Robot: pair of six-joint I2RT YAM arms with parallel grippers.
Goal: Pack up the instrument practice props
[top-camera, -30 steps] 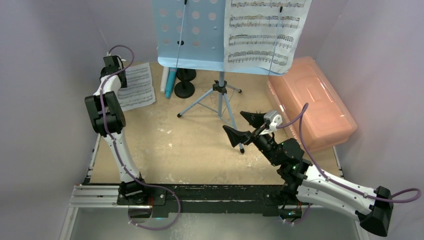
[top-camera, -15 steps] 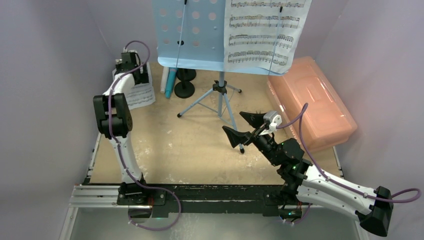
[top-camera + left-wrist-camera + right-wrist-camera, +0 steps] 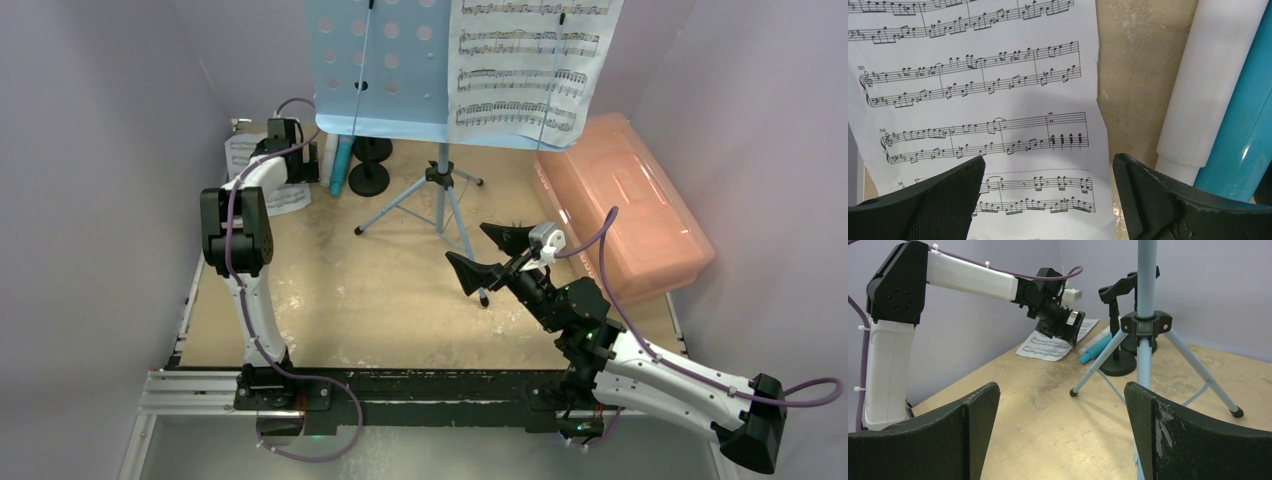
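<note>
The light-blue music rack (image 3: 380,60) stands at the back on its tripod (image 3: 440,200), with a sheet-music page (image 3: 530,65) clipped to it. A second page (image 3: 978,90) lies flat on the table at the back left. My left gripper (image 3: 1048,165) hovers open over that page's right edge, holding nothing. Just right of it lie the white microphone (image 3: 1213,85) and the blue microphone (image 3: 1248,135). Two black mic holders (image 3: 370,175) stand to the right of them. My right gripper (image 3: 1062,390) is open and empty, high above the table.
A pink translucent box (image 3: 625,200) sits closed at the right side of the table. Purple walls close in the back and both sides. The tripod legs spread across the middle back.
My left arm has swung right from the page's far left corner to its right edge beside the microphones, and its jaws have opened wide. The right arm has not moved.
</note>
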